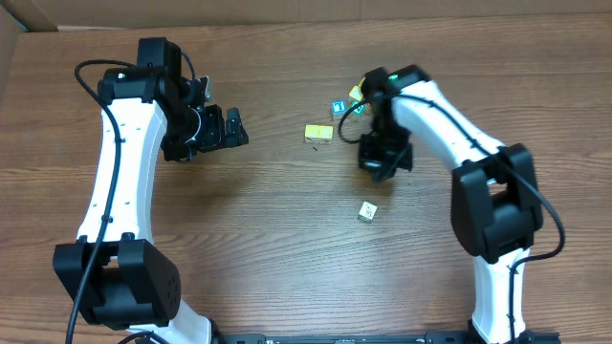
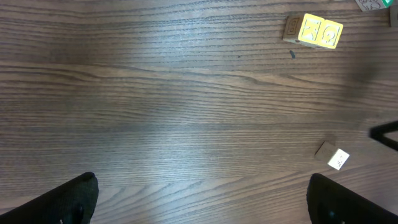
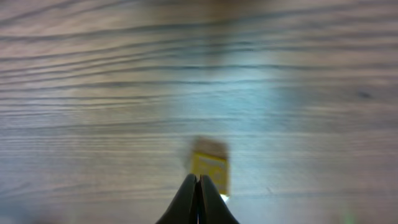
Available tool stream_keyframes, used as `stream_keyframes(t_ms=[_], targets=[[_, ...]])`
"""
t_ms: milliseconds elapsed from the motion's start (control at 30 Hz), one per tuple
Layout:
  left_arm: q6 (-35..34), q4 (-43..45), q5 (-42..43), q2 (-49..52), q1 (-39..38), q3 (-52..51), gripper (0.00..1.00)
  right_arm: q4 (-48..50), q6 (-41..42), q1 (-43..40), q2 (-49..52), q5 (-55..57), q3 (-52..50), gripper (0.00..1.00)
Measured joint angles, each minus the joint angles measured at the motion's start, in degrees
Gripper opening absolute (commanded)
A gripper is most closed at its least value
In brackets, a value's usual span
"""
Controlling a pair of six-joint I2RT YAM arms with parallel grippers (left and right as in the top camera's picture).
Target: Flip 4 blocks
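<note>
Flip step: right fingers (image 3: 188,204) shut short of a yellow block (image 3: 210,168).
My right fingers are pressed together on nothing. The blurred block lies just beyond their tips on the surface (image 3: 93,93). My left fingers (image 2: 71,199) stand apart, idle. I should open the right, straddle the block squarely, lift slightly, roll one face over, and release low.

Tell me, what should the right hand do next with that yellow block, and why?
Probably nudge forward to tip it. The right hand is shut with nothing between its fingers, and the blurry yellow block sits just past the tips, so a small push looks likeliest to flip it.
</note>
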Motion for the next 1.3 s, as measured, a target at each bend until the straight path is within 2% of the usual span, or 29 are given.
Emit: stream_keyframes(t_ms=[167,400,533,833,1300], targets=[[0.0,0.0,0.0,0.0,0.0,0.0,1.0,-5.0,0.1,-1.9,-3.9,2.9,-0.1,0.04],[0.0,0.0,0.0,0.0,0.0,0.0,1.0,-3.1,1.2,1.6,-14.7,5.2,-4.9,0.04],[0.0,0.0,0.0,0.0,0.0,0.0,1.0,3.5,4.2,1.6,-17.9,5.3,-14.4,0.04],[0.0,0.0,0.0,0.0,0.0,0.0,1.0,23.0,12.6,2.5,-17.9,4.8,-33.2,0.04],[0.0,0.0,0.0,0.0,0.0,0.0,1.0,32.4,21.2,2.9,-17.9,5.8,-36.1,0.04]])
